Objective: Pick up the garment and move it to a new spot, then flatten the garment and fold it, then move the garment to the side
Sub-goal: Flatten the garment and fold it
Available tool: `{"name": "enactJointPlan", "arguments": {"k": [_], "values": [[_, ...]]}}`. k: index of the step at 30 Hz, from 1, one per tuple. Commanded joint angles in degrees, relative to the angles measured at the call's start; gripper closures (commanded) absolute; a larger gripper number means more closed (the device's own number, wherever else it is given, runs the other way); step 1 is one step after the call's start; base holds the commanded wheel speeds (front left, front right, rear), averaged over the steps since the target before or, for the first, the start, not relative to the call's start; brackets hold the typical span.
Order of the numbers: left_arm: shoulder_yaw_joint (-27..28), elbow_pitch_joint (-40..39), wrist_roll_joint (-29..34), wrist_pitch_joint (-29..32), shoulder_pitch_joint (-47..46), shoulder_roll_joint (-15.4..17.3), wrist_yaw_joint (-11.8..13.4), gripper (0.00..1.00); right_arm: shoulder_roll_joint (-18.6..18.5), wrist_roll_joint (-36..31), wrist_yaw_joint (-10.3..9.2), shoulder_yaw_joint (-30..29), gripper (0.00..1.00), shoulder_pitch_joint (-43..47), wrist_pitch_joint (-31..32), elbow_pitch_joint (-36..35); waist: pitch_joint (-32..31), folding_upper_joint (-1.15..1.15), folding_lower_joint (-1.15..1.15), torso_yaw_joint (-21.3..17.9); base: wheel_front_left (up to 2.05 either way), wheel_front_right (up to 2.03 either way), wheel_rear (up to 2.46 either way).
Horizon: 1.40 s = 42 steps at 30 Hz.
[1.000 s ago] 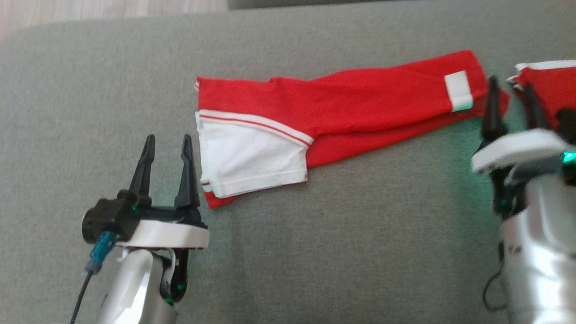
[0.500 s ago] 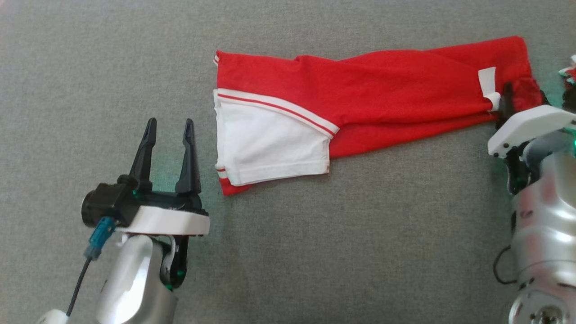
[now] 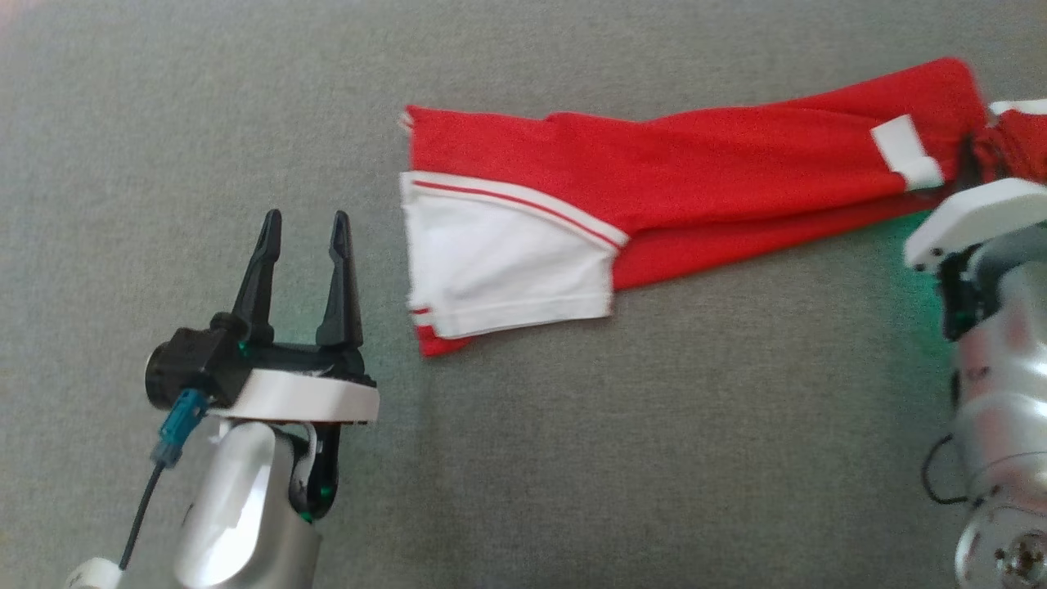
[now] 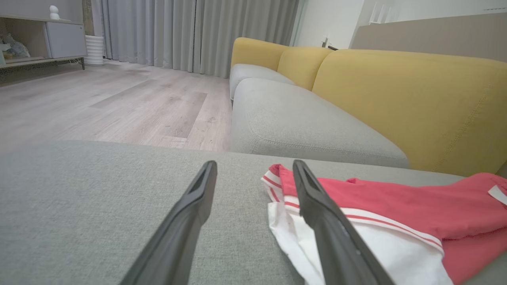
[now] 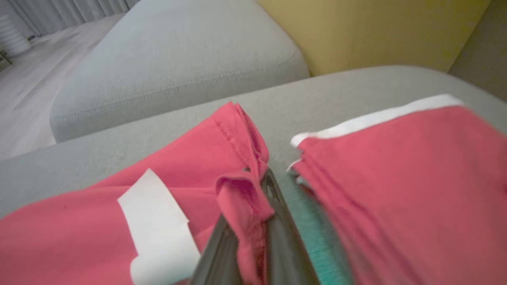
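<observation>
The garment (image 3: pixel 695 172) is red with a white panel at its left end and lies stretched left to right on the grey cushion (image 3: pixel 572 450). My right gripper (image 3: pixel 969 164) is shut on the garment's right end, next to a white label (image 3: pixel 904 151). In the right wrist view a fold of red cloth (image 5: pixel 241 198) is pinched between the fingers (image 5: pixel 277 225). My left gripper (image 3: pixel 305 225) stands open just left of the white panel, apart from it. In the left wrist view the garment (image 4: pixel 396 206) lies behind my right-hand finger (image 4: pixel 324 213).
A second red piece with white trim (image 3: pixel 1018 135) lies at the right edge, close to my right gripper, and reappears in the right wrist view (image 5: pixel 396 178). Beyond the cushion stand a yellow-backed sofa (image 4: pixel 396 99) and a wooden floor (image 4: pixel 119 103).
The head camera has shifted, so the picture has slid. My right gripper has gone from open to shut on the garment's right end, bunching the cloth. My left gripper stays open.
</observation>
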Motion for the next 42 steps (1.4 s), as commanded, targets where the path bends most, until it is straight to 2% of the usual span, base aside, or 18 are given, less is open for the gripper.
{"name": "enactJointPlan", "arguments": {"k": [1,8,14,20,21,25,31,37,42], "values": [[2.26,-1.72,-0.19,-0.29,-0.36,0.44,-0.05,0.0,-1.77,1.1,-0.05,1.44,1.0,-0.72,-1.45,-2.29,-1.29,0.0,0.0,-1.12,0.0,0.0,0.0],[1.86,-1.86,-0.87,-0.29,1.0,0.44,0.27,0.0,-4.6,3.77,-0.05,3.39,1.0,3.18,-3.22,-5.9,-4.84,0.0,0.0,-2.46,0.0,0.0,0.0],[1.45,-2.03,-1.36,-0.29,2.34,0.44,0.72,0.0,-1.32,6.58,-0.05,8.66,1.0,5.51,-3.32,-10.3,-8.22,0.0,0.0,-2.29,0.0,0.0,0.0],[0.78,-2.24,-1.47,-0.29,3.55,0.44,1.05,0.0,2.83,10.35,-0.05,18.22,1.0,7.43,-1.93,-14.72,-11.16,0.0,0.0,-0.65,0.0,0.0,0.0],[0.78,-2.24,-1.47,-0.29,3.55,0.44,1.05,0.0,2.83,10.35,-0.05,18.22,1.0,7.43,-1.93,-14.72,-11.16,0.0,0.0,-0.65,0.0,0.0,0.0],[0.45,-2.51,-1.63,-0.29,4.1,0.44,1.33,0.0,4.08,14.01,-0.05,25.92,1.0,8.92,-0.24,-17.35,-12.5,0.0,0.0,1.04,0.0,0.0,0.0],[-0.31,-2.47,-1.71,-0.29,4.43,0.44,1.37,0.0,4.2,26.59,-0.05,41.46,1.0,10.49,1.6,-20.91,-12.8,0.0,0.0,4.07,0.0,0.0,0.0],[-2.16,-2.38,-2.4,-0.29,3.61,0.44,1.4,0.0,4.21,31.8,-0.05,51.14,1.0,9.83,1.54,-19.89,-11.27,0.0,0.0,7.7,0.0,0.0,0.0],[-3.81,-2.24,-2.98,-0.29,2.67,0.44,1.57,0.0,4.22,33.56,-0.05,55.11,1.0,9.25,1.03,-16.11,-9.62,0.0,0.0,10.47,0.0,0.0,0.0]]}}
